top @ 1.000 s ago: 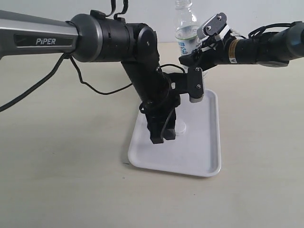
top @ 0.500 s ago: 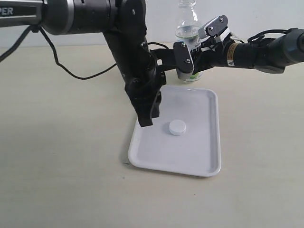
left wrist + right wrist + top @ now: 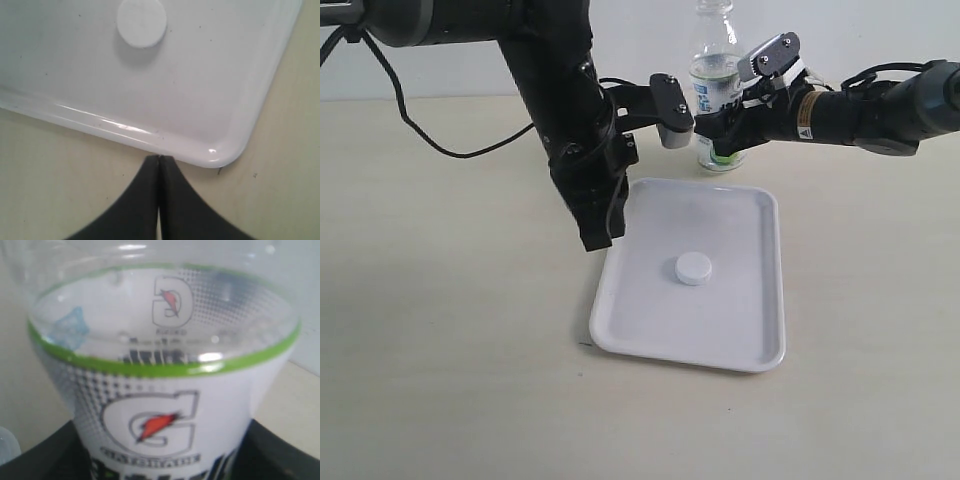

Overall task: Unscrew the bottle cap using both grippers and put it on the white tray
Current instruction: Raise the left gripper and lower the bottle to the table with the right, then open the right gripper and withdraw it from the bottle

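On the white tray [image 3: 760,335] we find the bottle cap [image 3: 692,268] lying flat. On the left gripper [image 3: 158,161], jaws are clenched empty beside a tray corner; the right gripper [image 3: 722,140] apparently grasps the bottle [image 3: 713,55].

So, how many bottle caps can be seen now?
1. The white bottle cap lies flat near the middle of the white tray. The bottle stands uncapped; no other cap shows.

The top of the bottle [image 3: 715,70] is cut off by the edge, and the right claw [image 3: 724,132] hides its lower part.
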`<state>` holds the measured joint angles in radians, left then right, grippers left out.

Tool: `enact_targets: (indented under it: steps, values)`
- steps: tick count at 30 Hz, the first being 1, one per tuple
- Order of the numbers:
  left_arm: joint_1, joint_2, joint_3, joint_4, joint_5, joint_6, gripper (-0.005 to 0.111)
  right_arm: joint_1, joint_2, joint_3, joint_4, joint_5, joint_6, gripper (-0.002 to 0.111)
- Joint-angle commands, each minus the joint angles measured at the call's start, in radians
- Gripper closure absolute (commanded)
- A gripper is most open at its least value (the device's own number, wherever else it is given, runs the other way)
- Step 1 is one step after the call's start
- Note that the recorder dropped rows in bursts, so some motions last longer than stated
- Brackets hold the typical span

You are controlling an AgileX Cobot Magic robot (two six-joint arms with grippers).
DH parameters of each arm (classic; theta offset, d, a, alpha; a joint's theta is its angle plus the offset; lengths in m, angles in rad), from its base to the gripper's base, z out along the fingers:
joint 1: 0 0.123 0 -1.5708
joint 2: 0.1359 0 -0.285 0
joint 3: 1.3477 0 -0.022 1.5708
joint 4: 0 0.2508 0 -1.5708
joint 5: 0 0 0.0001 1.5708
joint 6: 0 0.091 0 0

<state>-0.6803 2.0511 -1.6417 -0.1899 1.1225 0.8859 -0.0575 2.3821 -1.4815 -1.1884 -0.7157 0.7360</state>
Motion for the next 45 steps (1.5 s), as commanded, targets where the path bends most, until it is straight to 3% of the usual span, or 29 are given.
enact_targets:
  steps: [1,7,12,23,27,30,38,45]
  values:
    - [0.002,-0.016,0.003,-0.011,0.001,-0.008,0.107,-0.003,0.005,-0.003,0.009,0.01,-0.01,0.043]
    - [0.002,-0.016,0.003,-0.011,-0.002,-0.008,0.107,-0.001,0.005,-0.003,0.009,0.01,-0.01,0.025]
    - [0.002,-0.016,0.003,-0.011,-0.001,-0.007,0.107,-0.001,-0.001,-0.003,0.003,0.01,-0.01,0.017]
    - [0.002,-0.016,0.003,-0.011,-0.003,-0.007,0.107,-0.001,-0.067,-0.001,-0.026,0.145,0.094,0.017]
    - [0.002,-0.016,0.003,-0.011,-0.003,-0.009,0.107,-0.001,-0.067,-0.001,-0.119,0.205,0.256,0.017]
    - [0.002,-0.016,0.003,-0.011,-0.003,-0.009,0.107,-0.001,-0.072,-0.001,-0.271,0.132,0.351,0.017]
    - [0.002,-0.016,0.003,-0.011,0.004,-0.03,0.107,-0.009,-0.114,-0.001,-0.349,0.075,0.471,0.017]
    - [0.004,-0.016,0.003,-0.007,0.015,-0.034,0.107,-0.095,-0.136,-0.001,-0.426,-0.054,0.575,0.017]
